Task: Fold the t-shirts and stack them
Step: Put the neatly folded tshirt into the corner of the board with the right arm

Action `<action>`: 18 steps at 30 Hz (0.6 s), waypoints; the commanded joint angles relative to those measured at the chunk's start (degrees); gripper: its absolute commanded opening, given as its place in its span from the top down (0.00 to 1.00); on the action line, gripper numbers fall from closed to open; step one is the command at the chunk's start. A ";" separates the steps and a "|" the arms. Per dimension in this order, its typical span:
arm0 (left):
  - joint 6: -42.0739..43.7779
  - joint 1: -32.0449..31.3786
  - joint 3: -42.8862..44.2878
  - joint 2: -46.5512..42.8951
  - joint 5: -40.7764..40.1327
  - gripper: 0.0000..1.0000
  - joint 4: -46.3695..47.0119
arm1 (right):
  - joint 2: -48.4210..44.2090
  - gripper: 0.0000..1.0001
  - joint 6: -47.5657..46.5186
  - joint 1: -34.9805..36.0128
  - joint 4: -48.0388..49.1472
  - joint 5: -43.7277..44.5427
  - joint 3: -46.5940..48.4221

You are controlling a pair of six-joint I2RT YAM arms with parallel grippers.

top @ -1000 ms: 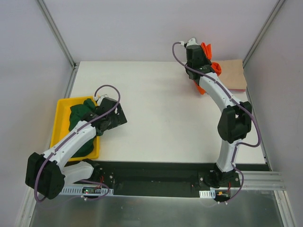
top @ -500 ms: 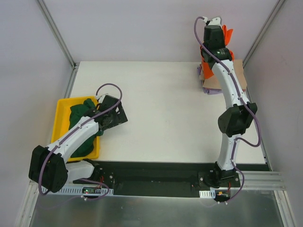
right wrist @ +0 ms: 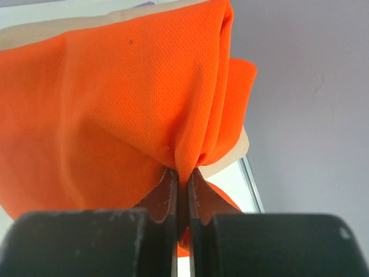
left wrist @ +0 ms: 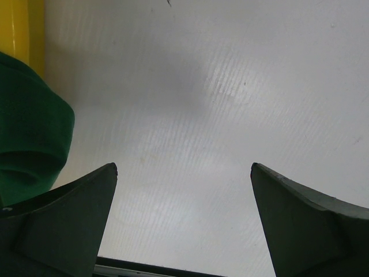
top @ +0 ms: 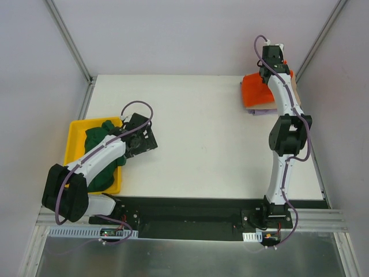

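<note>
1. While the right arm reaches to the far right corner of the surface [top: 196, 138], its right hand [top: 272, 60] has both fingers pressed together on a fold of the orange-red t-shirt [top: 256, 89]. The wrist view confirms it: the right hand [right wrist: 181, 176] pinches a gathered ridge of the orange-red t-shirt [right wrist: 115, 104], with the mesh weave plain to see.
2. Orange-red t-shirt: it is spread as a roughly square patch on the stack in that corner. Its far-right edge is drawn up into the pinch, and the cloth falls from there toward the near left. No long axis can be made out.
3. Under it lies the tan t-shirt [top: 295, 86], showing as a band past the orange edge [right wrist: 57, 26]. A sliver of the pale purple t-shirt [top: 249, 111] shows at the near-left edge of the stack, lowest of the three.
4. Left hand [top: 141, 138]: jaws spread wide and holding nothing. It is over bare surface [left wrist: 202, 86], just right of the yellow tray [top: 75, 135]. The wrist view shows the left hand [left wrist: 184, 167] with both fingertips well apart.
5. Dark green t-shirt [top: 98, 144]: bunched in a heap in the tray and unfolded, so its direction cannot be told. A rolled lobe of it [left wrist: 29, 127] sits beside the left finger, with the tray rim [left wrist: 20, 23] behind it.
</note>
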 commanded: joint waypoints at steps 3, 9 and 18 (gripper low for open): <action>-0.76 0.61 2.67 2.07 1.96 0.01 -0.90 | -4.19 0.99 1.84 0.54 0.77 -5.97 1.88; -0.41 0.70 2.32 1.55 1.88 0.01 -0.90 | -9.28 0.99 0.00 3.26 1.91 -10.98 1.17; 0.82 1.14 1.62 -1.17 1.34 0.01 -0.90 | -11.49 0.99 -1.15 7.13 2.44 -16.70 2.22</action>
